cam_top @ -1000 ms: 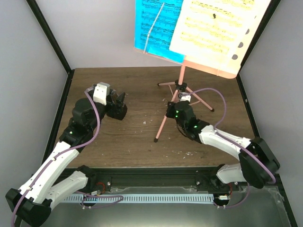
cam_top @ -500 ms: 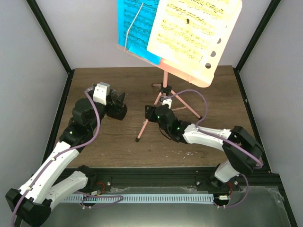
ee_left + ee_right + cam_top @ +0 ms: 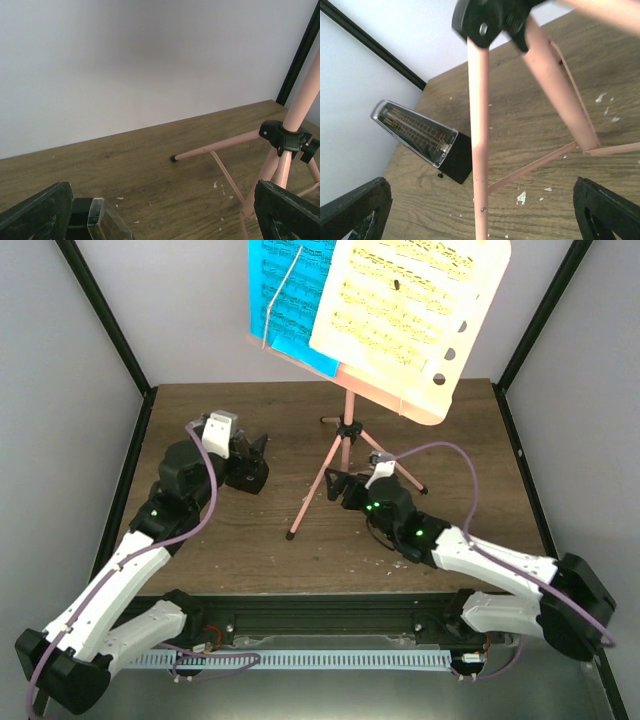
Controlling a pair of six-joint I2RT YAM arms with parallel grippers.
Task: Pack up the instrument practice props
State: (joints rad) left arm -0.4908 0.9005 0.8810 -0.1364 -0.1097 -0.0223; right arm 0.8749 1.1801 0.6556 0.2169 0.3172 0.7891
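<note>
From above, the music stand (image 3: pixel 349 405) now sits left of where it was a second ago, nearer the middle of the bench (image 3: pixel 450 415), with the cyan page (image 3: pixel 285 290) and yellow page (image 3: pixel 400 300) on its desk. The right gripper (image 3: pixel 340 485), closed low on the stand a second ago, has let go and pulled back, its jaws wide. We judge the stand repositioned but not yet packed. The left gripper (image 3: pixel 250 452) has barely moved, and the metronome (image 3: pixel 252 478) below it is hard to separate from its dark body.

The left wrist view shows the left gripper (image 3: pixel 165 220) with jaws wide. The metronome (image 3: pixel 97 220) top shows between them, just beside one jaw; we cannot tell if they touch. The stand (image 3: pixel 286 137) is cut off at the right edge.

In the right wrist view, the right gripper (image 3: pixel 480 215) has its jaws spread. A stand (image 3: pixel 479 125) leg rises between them, untouched. The metronome (image 3: pixel 422 142) stands beyond. The desk and pages are out of frame.
</note>
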